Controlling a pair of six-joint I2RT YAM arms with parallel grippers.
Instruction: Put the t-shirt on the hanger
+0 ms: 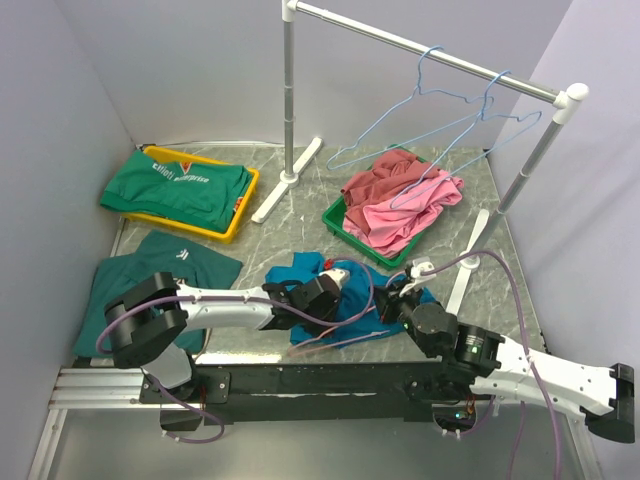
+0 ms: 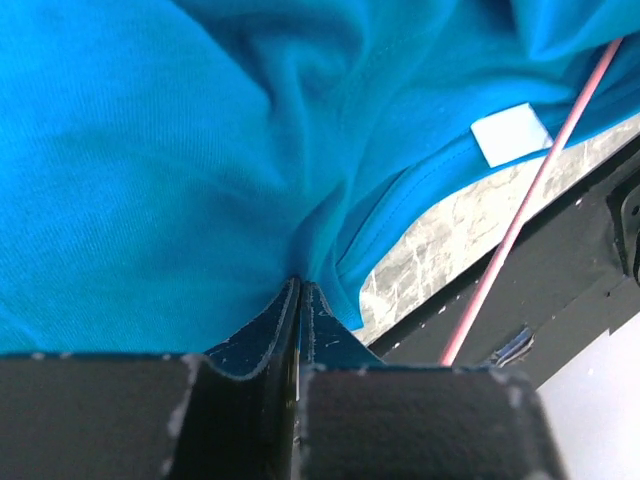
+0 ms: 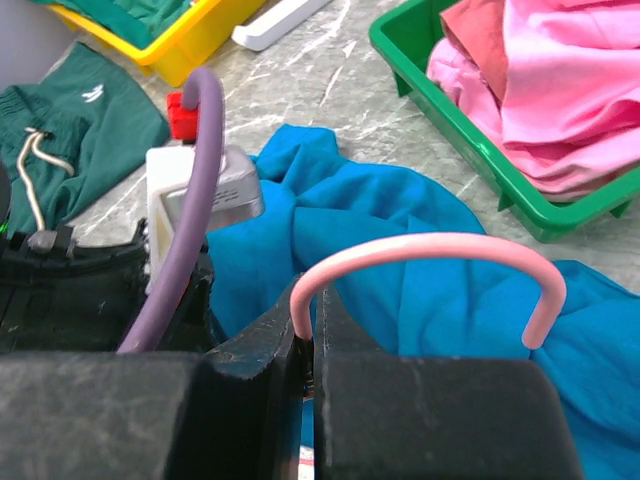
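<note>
Grey marbled surface [image 1: 300,225], pale lilac walls [image 1: 60,120]. The t-shirt [image 1: 298,270] lies crumpled at the near edge: left pincer [image 2: 298,284] clamped on its cloth, right pincer [image 3: 312,325] clamped on the hanger [image 3: 430,248] at its hook.

I'm seeing white links w/ black joints on both the left arm [image 1: 225,298] and right arm [image 1: 560,375]. Purple cables [image 3: 200,180] are trailing off each. Left gripper [image 2: 298,288] and right gripper [image 3: 310,325] are showing matte black fingers, edges scuffed w/ pale specks.
</note>
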